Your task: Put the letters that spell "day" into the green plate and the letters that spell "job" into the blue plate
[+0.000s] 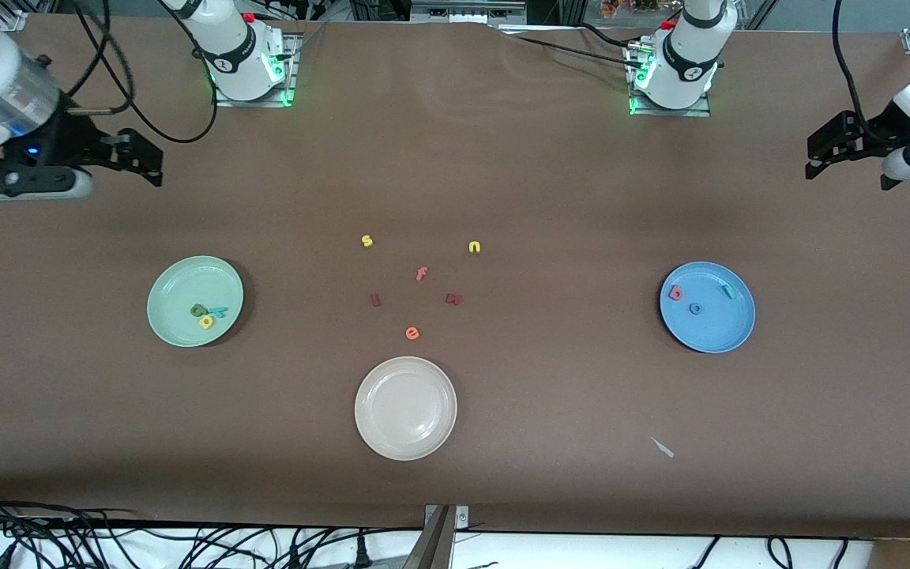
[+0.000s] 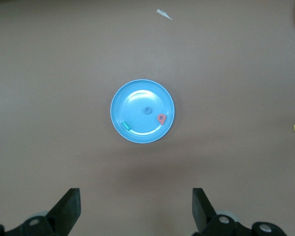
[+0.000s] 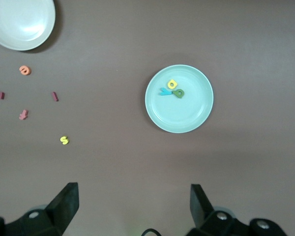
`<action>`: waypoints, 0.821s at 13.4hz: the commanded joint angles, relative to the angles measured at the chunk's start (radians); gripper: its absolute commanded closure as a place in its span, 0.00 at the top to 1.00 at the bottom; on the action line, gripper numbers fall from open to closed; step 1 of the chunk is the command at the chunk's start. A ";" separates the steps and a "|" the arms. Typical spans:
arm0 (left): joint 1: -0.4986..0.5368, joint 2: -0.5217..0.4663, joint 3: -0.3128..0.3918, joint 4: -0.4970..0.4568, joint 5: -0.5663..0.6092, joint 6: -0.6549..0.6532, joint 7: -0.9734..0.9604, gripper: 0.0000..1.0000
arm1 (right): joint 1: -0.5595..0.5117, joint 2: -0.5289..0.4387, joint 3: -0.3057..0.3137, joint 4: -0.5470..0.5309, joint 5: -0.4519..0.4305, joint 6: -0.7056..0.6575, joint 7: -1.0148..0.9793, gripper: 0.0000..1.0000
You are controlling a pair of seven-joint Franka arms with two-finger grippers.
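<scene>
The green plate [image 1: 186,280] lies toward the right arm's end of the table. It holds a dark green letter [image 1: 199,310], a yellow letter [image 1: 205,322] and a teal "y" [image 1: 219,312]. Toward the left arm's end, the blue plate [image 1: 712,332] holds a red "b" [image 1: 675,293], a blue "o" [image 1: 695,308] and a teal "j" [image 1: 728,292]. My right gripper [image 1: 143,158] hangs open and empty high over the table beside the green plate [image 3: 184,115]. My left gripper [image 1: 848,175] is also open and empty, up over the table's end by the blue plate [image 2: 137,98].
A cream-white plate [image 1: 405,408] sits mid-table, nearer the front camera. Loose letters lie between the plates: yellow "s" [image 1: 366,241], yellow "n" [image 1: 474,247], salmon "f" [image 1: 421,274], two dark red ones [image 1: 376,299], orange "e" [image 1: 412,333]. A white scrap [image 1: 663,448] lies nearer the camera than the blue plate.
</scene>
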 commanded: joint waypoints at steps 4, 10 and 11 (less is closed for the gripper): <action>0.002 0.024 -0.008 0.041 -0.020 -0.020 -0.006 1.00 | -0.003 -0.017 -0.076 -0.028 0.041 -0.003 0.011 1.00; -0.004 0.024 -0.011 0.046 -0.020 -0.020 -0.009 1.00 | 0.009 -0.014 -0.097 -0.034 0.031 -0.002 0.049 1.00; -0.002 0.024 -0.011 0.044 -0.020 -0.020 -0.009 1.00 | 0.009 -0.014 -0.097 -0.034 0.030 -0.003 0.049 1.00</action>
